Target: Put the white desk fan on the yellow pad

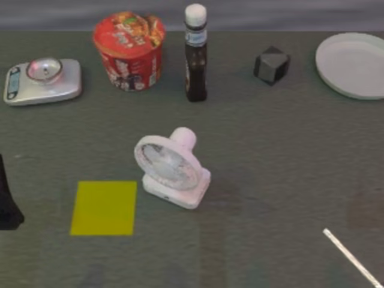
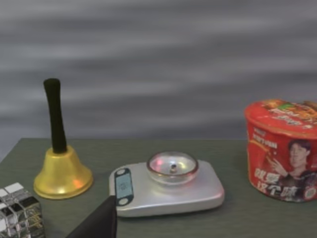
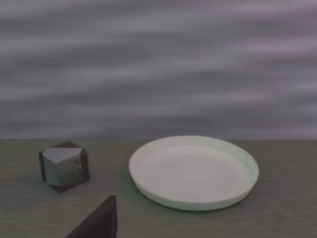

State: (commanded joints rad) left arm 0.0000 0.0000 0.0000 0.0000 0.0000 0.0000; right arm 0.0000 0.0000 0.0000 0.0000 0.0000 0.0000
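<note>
A small white plastic desk fan (image 1: pixel 173 168) with a round grilled head stands on the table just right of the flat yellow rectangular pad (image 1: pixel 104 207), not touching it. The left arm's dark gripper (image 1: pixel 8 207), cut off at the table's left edge beyond the pad, is nearer; the right arm is out of the top view. Neither gripper's finger state can be made out.

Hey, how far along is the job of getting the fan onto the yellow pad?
Nothing looks done yet. The white desk fan stands on the bare table, just right of the yellow pad and apart from it; the pad has nothing on it. Nothing is in hand: the left arm sits at the table's left edge, the right is out of the top view. Left to do: grasp, carry and place.
</note>
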